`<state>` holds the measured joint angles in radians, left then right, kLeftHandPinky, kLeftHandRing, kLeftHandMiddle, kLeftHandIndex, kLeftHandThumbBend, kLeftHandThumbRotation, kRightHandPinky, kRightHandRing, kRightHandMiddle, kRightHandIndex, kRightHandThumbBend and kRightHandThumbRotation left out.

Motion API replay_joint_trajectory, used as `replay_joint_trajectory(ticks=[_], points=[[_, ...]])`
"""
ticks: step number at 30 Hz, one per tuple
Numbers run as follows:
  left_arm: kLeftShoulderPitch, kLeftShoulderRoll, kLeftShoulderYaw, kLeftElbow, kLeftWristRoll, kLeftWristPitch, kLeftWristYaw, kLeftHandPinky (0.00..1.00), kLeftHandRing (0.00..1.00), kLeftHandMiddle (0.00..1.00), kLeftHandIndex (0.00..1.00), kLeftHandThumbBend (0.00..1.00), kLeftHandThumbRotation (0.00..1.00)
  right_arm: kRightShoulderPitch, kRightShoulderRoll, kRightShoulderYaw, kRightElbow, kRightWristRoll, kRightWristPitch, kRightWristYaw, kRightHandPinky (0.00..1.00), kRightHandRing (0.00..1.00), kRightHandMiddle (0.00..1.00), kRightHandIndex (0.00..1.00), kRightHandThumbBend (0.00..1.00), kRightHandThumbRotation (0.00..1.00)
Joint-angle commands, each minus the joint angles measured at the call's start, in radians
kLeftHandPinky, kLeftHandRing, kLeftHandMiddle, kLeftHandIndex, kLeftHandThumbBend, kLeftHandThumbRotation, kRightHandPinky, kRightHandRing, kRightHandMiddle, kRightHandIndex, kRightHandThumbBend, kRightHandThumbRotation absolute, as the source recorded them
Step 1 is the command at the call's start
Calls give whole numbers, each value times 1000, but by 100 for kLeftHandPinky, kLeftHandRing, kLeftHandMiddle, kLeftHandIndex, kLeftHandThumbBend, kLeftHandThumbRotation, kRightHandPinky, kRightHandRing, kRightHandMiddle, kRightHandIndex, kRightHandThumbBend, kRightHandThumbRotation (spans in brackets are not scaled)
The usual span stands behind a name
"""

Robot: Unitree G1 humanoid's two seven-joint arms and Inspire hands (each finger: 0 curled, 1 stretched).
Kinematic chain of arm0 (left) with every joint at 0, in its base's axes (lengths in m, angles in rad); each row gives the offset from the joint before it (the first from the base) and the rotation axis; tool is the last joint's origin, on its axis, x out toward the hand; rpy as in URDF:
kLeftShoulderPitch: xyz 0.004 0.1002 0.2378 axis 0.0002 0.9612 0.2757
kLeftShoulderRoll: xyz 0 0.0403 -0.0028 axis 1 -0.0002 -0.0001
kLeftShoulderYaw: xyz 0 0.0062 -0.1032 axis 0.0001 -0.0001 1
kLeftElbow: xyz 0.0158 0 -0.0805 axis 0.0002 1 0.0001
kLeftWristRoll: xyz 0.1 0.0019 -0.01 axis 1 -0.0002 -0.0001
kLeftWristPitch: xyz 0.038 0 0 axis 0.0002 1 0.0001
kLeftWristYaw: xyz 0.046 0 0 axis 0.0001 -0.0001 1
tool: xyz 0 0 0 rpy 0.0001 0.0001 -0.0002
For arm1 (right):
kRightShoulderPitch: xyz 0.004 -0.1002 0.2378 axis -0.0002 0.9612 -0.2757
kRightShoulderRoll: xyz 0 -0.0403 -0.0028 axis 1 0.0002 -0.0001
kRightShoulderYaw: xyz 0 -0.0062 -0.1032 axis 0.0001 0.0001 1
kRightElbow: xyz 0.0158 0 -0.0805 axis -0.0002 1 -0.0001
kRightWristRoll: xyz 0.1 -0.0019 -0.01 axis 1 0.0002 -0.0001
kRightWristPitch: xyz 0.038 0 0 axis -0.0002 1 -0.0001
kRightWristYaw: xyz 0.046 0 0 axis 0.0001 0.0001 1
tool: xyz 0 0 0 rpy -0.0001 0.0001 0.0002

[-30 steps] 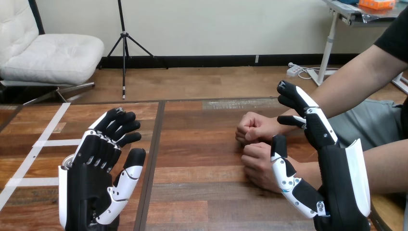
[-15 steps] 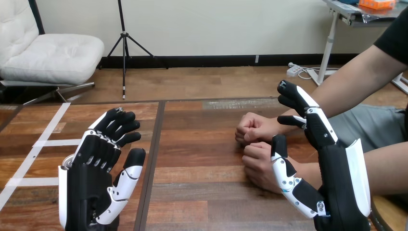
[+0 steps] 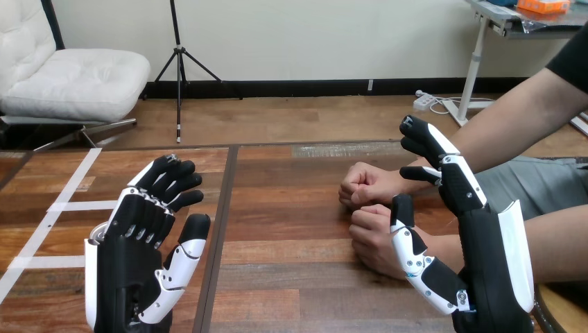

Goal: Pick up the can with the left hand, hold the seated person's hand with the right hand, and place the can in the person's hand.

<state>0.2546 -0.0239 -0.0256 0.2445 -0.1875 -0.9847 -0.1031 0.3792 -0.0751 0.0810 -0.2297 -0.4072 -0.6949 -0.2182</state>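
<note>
Wood table, two open hands, two fists

Brown planks make up the table (image 3: 291,277), which runs from the near edge to the middle of the view, with a dark seam going front to back left of centre.

At the right, the right hand (image 3: 478,263) stands upright with its palm turned left. It is wide open: the fingers (image 3: 424,142) reach up and away, and the thumb (image 3: 409,243) stands apart from them, pointing up. It holds nothing.

At the left, the left hand (image 3: 132,263) is raised with its back to the camera. Its fingers are loosely bent and spread, its thumb is out to the right, and nothing is in its grasp.

The person's arms come in from the right, and both hands rest on the table as closed fists, right of centre. The far fist (image 3: 364,186) lies just beyond the near fist (image 3: 371,236). The right hand's thumb crosses in front of the near fist; whether they touch cannot be told.

White tape (image 3: 59,206) marks the table's left part.

The can (image 3: 99,234) shows as a silver sliver at the left hand's left edge, mostly hidden behind that hand, well apart from both fists.
</note>
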Motion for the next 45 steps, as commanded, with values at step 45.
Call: replay_joint_trajectory(ticks=[45], points=[[17, -61, 54, -123, 102, -110, 111, 69, 76, 78, 78, 64, 34, -64, 2, -11, -3, 7, -16, -4, 67, 83, 87, 88, 7, 0]])
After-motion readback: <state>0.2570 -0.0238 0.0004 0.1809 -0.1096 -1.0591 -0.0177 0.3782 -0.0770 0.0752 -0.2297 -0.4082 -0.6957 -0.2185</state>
